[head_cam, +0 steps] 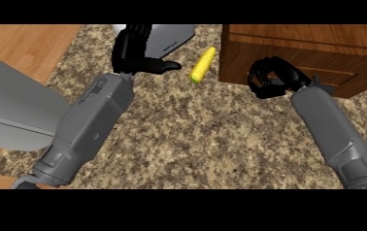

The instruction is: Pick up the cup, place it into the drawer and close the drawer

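Note:
The wooden drawer unit [301,43] stands on the counter at the upper right. My right hand [271,77] is against its front lower left corner. Its fingers are curled into a ring, and only wood shows through the ring. My left hand [136,50] rests open at the upper left, fingers pointing up and thumb out to the right. Behind it at the top edge lies a pale grey shape [174,35], partly hidden. I cannot tell whether this shape is the cup. The inside of the drawer is hidden from me.
A yellow corn cob [203,65] lies on the speckled counter [208,133] between my two hands, just left of the drawer unit. A large grey panel [18,108] juts in from the left edge. Wooden floor [32,43] shows beyond the counter's left side.

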Action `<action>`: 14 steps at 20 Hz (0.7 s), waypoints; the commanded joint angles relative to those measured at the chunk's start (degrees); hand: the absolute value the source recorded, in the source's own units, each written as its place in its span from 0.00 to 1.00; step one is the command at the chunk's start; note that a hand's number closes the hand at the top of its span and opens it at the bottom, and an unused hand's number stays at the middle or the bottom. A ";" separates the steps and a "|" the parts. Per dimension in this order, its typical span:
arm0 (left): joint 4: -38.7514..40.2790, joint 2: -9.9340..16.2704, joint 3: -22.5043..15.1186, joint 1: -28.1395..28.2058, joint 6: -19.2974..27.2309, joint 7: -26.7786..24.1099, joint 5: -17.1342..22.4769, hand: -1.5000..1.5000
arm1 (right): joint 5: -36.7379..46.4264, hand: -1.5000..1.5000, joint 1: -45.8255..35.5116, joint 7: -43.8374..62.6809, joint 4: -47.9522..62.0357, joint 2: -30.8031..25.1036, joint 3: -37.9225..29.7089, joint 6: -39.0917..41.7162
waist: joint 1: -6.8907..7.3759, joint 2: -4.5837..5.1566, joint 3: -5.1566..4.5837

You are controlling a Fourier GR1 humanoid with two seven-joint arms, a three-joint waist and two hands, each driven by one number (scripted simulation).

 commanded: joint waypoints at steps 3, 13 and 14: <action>-2.02 1.53 -0.87 2.24 -2.06 1.15 -0.15 0.00 | -1.50 1.00 -9.04 3.55 3.69 -5.99 -5.58 -2.67 | 2.86 0.90 -0.23; -3.50 1.65 -0.94 4.60 -4.68 1.06 0.69 0.00 | -5.46 1.00 -9.28 3.64 0.12 -9.37 -7.90 2.91 | 4.19 1.40 -0.40; -4.16 1.77 -0.71 3.83 -4.98 1.08 0.91 0.00 | -5.35 1.00 -8.75 3.98 0.30 -8.48 -7.52 2.79 | 4.38 1.48 -0.35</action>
